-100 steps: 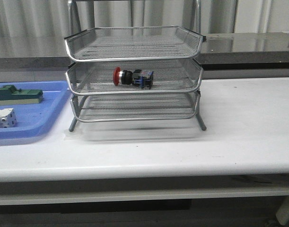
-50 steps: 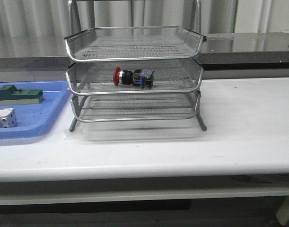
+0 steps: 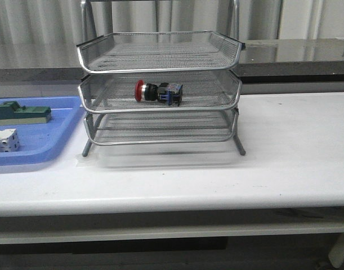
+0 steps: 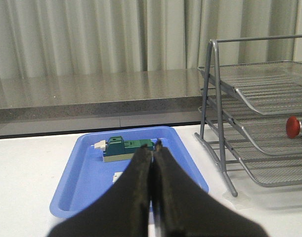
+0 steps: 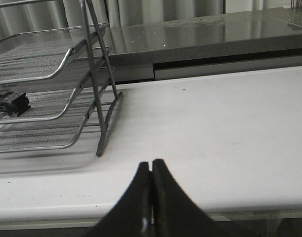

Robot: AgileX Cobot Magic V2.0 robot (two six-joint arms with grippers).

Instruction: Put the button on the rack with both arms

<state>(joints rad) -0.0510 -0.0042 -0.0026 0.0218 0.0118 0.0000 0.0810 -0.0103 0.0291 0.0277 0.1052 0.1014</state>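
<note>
Both sets of jaws are pinched fully together with nothing between them: the left gripper (image 4: 153, 144) has its two black fingers pressed flat against each other, and the right gripper (image 5: 151, 163) looks the same, fingertips touching. Neither one is in contact with anything, and neither shows up in the front view at all. The left one sits over the white table (image 3: 295, 146) toward its left edge, pointed at the blue plastic bin (image 3: 53, 143), which holds a green block (image 3: 22, 113) and, nearer the table's front edge, a white block (image 3: 4, 140), the two apart from each other. The right one hangs above bare tabletop near the front edge, off to the right of the rack (image 3: 159, 90). The rack stands on the table just beside the bin, a three-tier silver wire-mesh tray stand. The button (image 3: 158, 91) lies on its side in the middle tray, red mushroom head toward the table's left edge and blue rear block toward the right. From the left wrist view only its red head (image 4: 294, 127) pokes into frame.
</note>
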